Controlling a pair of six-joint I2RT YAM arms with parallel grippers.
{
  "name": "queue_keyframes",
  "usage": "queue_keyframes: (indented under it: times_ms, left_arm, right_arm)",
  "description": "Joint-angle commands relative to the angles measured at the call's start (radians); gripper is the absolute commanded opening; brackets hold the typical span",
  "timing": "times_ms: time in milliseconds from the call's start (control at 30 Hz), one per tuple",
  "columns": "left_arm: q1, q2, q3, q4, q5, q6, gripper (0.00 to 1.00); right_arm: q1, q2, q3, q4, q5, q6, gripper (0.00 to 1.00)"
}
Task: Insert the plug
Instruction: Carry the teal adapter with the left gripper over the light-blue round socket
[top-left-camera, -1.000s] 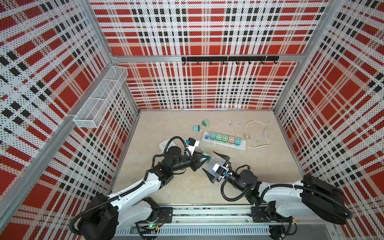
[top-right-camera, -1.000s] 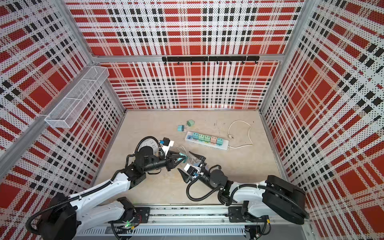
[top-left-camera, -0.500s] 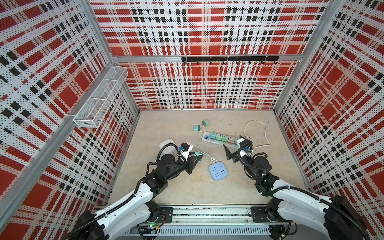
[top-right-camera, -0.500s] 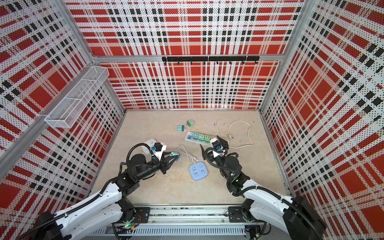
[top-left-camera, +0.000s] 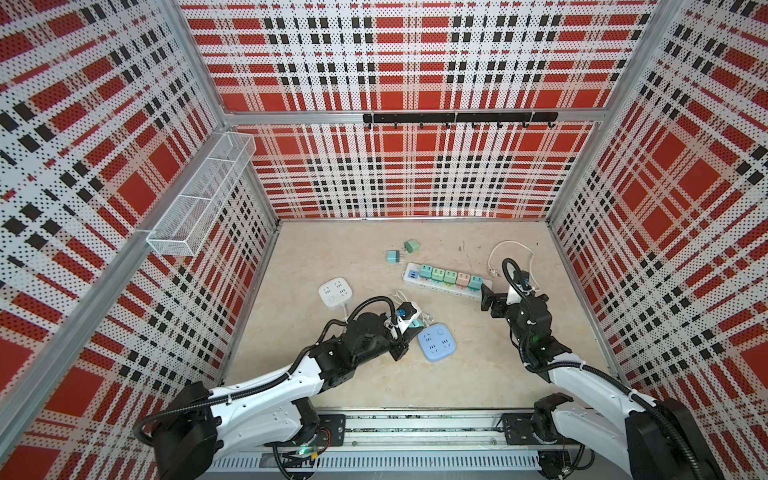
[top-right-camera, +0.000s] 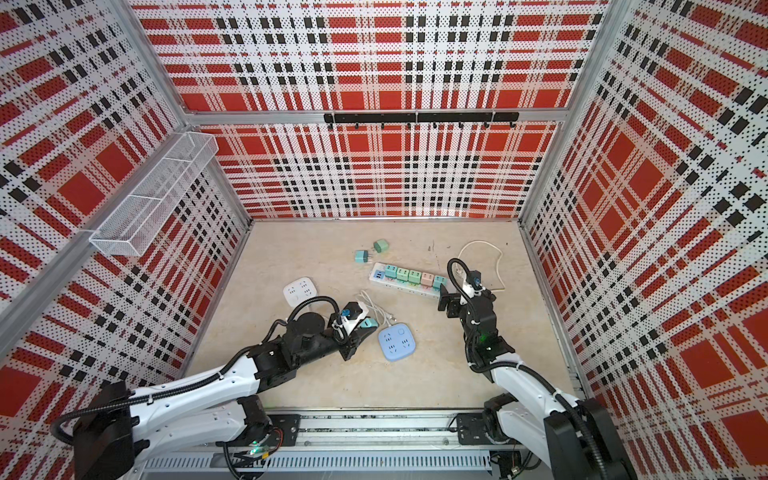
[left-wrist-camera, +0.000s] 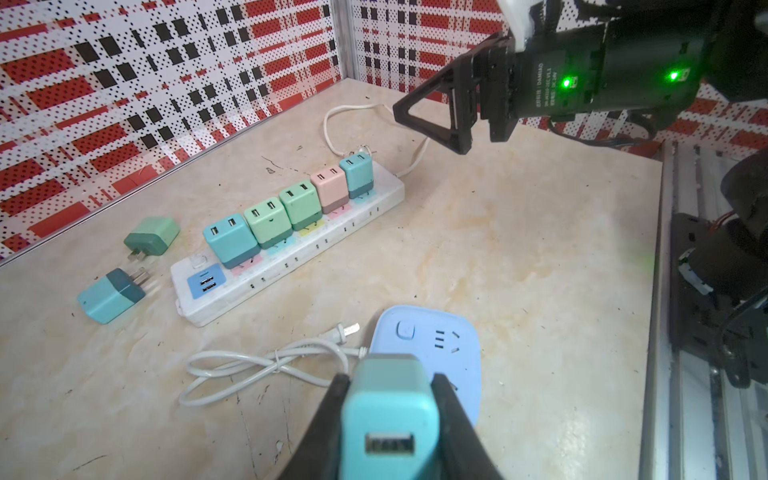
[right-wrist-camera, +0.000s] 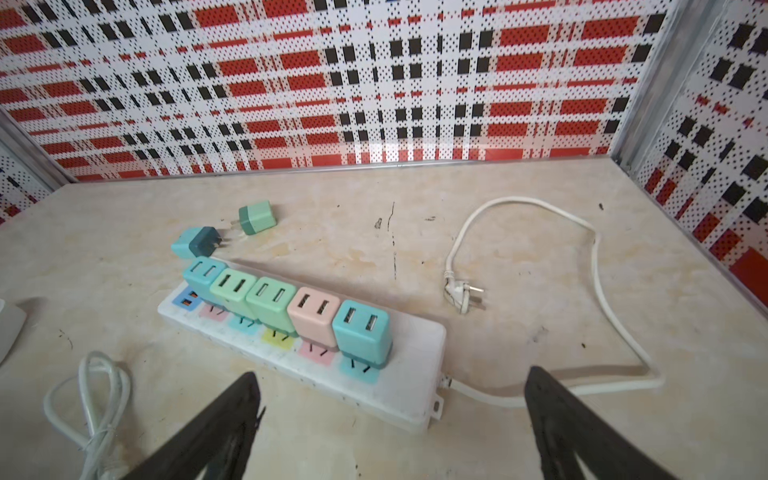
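My left gripper (left-wrist-camera: 390, 378) is shut on a teal plug (left-wrist-camera: 388, 419), a small cube charger whose USB port faces the wrist camera. The plug hangs just above the near edge of a blue square socket (left-wrist-camera: 432, 345) lying flat on the table. In both top views the plug (top-left-camera: 416, 323) (top-right-camera: 368, 323) shows at the socket's (top-left-camera: 436, 344) (top-right-camera: 397, 343) left edge. My right gripper (right-wrist-camera: 390, 378) (top-left-camera: 490, 301) is open and empty, hovering by the cord end of the white power strip (right-wrist-camera: 411, 374) (top-left-camera: 446, 286).
The strip carries several pastel cube chargers (right-wrist-camera: 361, 332). Two loose plugs (top-left-camera: 392, 256) (top-left-camera: 411, 246) lie behind it. A white square socket (top-left-camera: 336, 291) sits at the left. The blue socket's coiled cord (left-wrist-camera: 266, 365) and the strip's cord (right-wrist-camera: 598, 291) lie on the table.
The grippers stood together mid-table with the blue socket at my right gripper. The socket now lies on the table. My right arm has swung away to the strip's end. My left still grips the plug.
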Motion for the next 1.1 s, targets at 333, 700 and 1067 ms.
queue_keyframes:
  times_ms: [333, 700, 1067]
  left_arm:
    - [-0.088, 0.253, 0.187, -0.107, 0.001, 0.088, 0.0]
    - [-0.099, 0.434, 0.325, -0.222, 0.024, 0.099, 0.0]
    - [-0.107, 0.546, 0.417, -0.299, -0.01, 0.116, 0.0]
  right_arm:
    - [-0.007, -0.022, -0.076, 0.144, 0.023, 0.044, 1.0]
    - [-0.007, 0.015, -0.053, 0.142, 0.019, 0.041, 1.0]
    - [-0.009, 0.036, -0.038, 0.132, 0.017, 0.039, 1.0]
